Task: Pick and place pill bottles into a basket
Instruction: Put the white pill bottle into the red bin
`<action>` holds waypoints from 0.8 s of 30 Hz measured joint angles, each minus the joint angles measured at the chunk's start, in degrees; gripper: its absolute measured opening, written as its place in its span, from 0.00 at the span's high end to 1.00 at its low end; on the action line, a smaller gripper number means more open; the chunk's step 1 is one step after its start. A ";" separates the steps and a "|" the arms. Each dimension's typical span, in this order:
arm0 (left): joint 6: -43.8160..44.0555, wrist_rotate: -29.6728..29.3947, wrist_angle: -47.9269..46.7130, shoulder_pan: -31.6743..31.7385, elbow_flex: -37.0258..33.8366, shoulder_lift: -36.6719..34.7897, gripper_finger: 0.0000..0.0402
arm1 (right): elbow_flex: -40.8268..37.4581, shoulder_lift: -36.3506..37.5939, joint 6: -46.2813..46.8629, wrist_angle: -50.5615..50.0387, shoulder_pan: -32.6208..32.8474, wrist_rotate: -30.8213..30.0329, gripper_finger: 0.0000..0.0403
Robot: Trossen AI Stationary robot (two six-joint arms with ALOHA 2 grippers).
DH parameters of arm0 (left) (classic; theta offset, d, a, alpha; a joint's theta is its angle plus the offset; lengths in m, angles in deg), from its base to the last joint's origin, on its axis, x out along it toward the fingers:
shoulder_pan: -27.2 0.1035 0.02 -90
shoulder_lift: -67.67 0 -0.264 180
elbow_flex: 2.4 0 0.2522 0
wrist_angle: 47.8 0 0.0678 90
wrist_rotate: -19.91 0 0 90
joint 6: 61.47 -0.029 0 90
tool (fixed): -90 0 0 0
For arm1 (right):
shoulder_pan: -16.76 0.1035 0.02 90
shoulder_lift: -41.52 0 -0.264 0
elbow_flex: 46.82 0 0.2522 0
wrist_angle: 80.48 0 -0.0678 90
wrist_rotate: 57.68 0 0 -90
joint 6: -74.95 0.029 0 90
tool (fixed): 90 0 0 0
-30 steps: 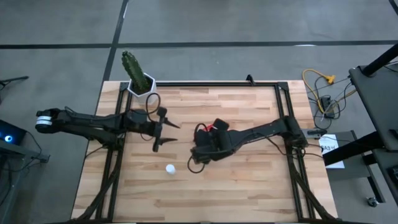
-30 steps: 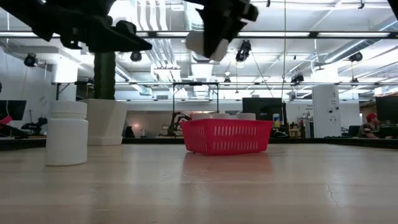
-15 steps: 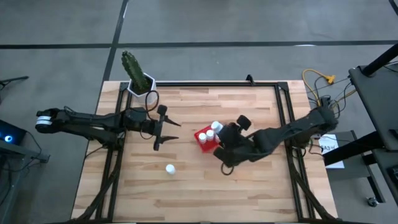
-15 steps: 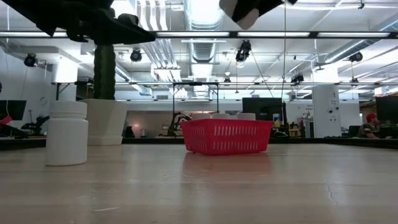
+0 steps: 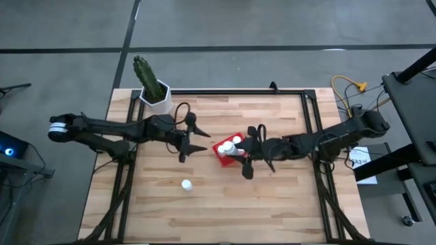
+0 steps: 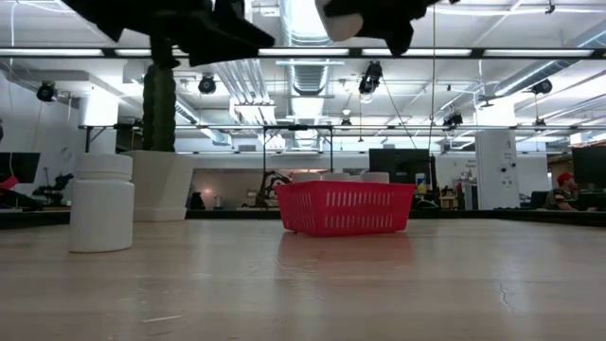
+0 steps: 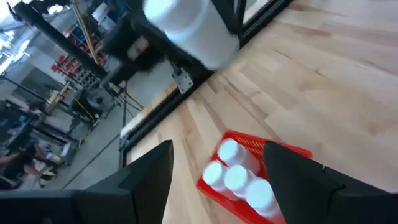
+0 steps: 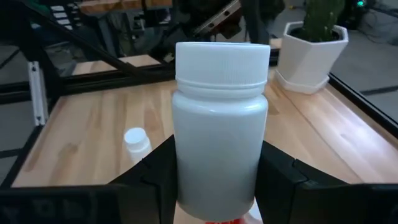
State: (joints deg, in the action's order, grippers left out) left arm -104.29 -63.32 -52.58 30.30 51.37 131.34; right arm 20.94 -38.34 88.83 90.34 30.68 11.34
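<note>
Held bottle [image 8: 221, 130] stands upright, cap up, between the right gripper's [image 5: 246, 155] fingers [image 8: 152, 171] — closed on its body, up in the air. Basket [image 5: 222, 153] lies at the gripper's 9 o'clock in the high view, just beside it, holding four bottles [image 7: 239, 177]. Next move is likely the left gripper closing in on the held bottle, as for a handover. One loose bottle [image 5: 186, 184] stands on the table [image 5: 272, 204] at the basket's 7 o'clock, nearer the left gripper [image 5: 193, 138] — open, empty, at the basket's 10 o'clock.
</note>
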 joint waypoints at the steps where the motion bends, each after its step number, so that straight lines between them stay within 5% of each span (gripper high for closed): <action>1: -0.15 -0.02 0.03 -0.01 0.97 0.84 0.43 | -0.84 0.41 -0.33 0.53 -0.74 0.96 0.64; 11: -6.31 0.04 -0.46 -0.98 9.98 7.71 0.43 | -4.79 -1.05 -1.37 5.17 -7.90 15.33 0.64; 24: -9.55 2.44 -2.70 -2.46 11.40 7.35 0.43 | -4.74 -1.22 -3.46 5.22 -9.75 21.24 0.65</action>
State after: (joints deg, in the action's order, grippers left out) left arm -113.84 -60.87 -55.28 27.84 62.77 138.69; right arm 16.20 -39.56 85.37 95.56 20.93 32.58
